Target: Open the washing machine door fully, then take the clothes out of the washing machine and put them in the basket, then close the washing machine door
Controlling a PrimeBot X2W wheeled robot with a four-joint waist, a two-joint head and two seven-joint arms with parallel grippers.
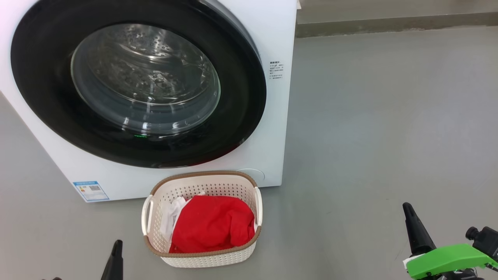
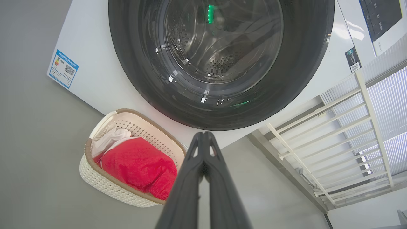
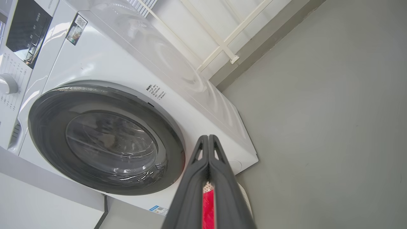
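Note:
The white washing machine (image 1: 274,128) stands at the upper left, its round black-rimmed door (image 1: 138,85) shut flat against the front, bare steel drum showing through the glass. On the floor in front sits the cream basket (image 1: 202,258), with the red and white clothes (image 1: 212,227) piled inside. My left gripper (image 1: 116,249) is at the bottom left, just left of the basket, shut and empty. My right gripper (image 1: 408,212) is at the lower right, far from the basket, also shut on nothing. The wrist views show the left gripper (image 2: 203,135) and the right gripper (image 3: 208,138) with fingers pressed together.
Grey floor (image 1: 389,116) spreads wide to the right of the machine. A wall base (image 1: 389,23) runs along the back. A white slatted rack (image 2: 343,133) leans beside the machine. The machine's control panel (image 3: 27,35) sits above its door.

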